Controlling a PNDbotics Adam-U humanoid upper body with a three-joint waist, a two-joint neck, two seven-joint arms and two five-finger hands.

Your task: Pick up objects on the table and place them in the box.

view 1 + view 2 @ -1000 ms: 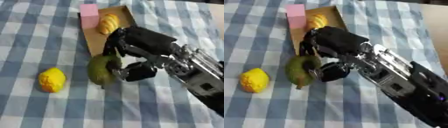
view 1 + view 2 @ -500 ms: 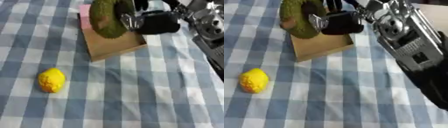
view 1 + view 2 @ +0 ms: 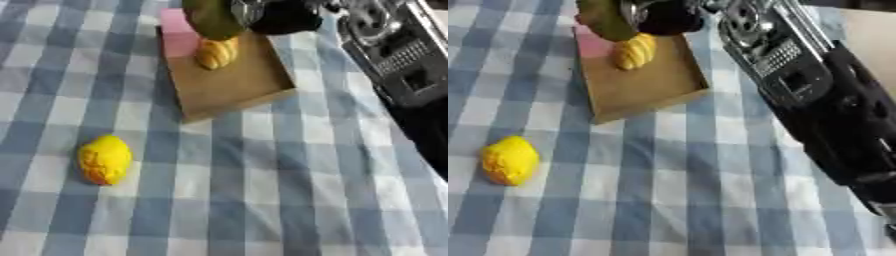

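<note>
My right hand (image 3: pixel 278 15), fingers curled round the green fruit (image 3: pixel 210 19), holds it over the box (image 3: pixel 236 85) beside the croissant (image 3: pixel 216 52); placing step, next lower and release, then the lemon (image 3: pixel 105 159) on the cloth.

Table surface covered edge to edge by a blue, grey and white checked cloth (image 3: pixel 262 190), evenly lit, with a plain tan strip (image 3: pixel 872 35) at the far right.

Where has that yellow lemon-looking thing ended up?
The yellow fruit lies alone on the checked cloth at the lower left, well in front of the cardboard box.
</note>
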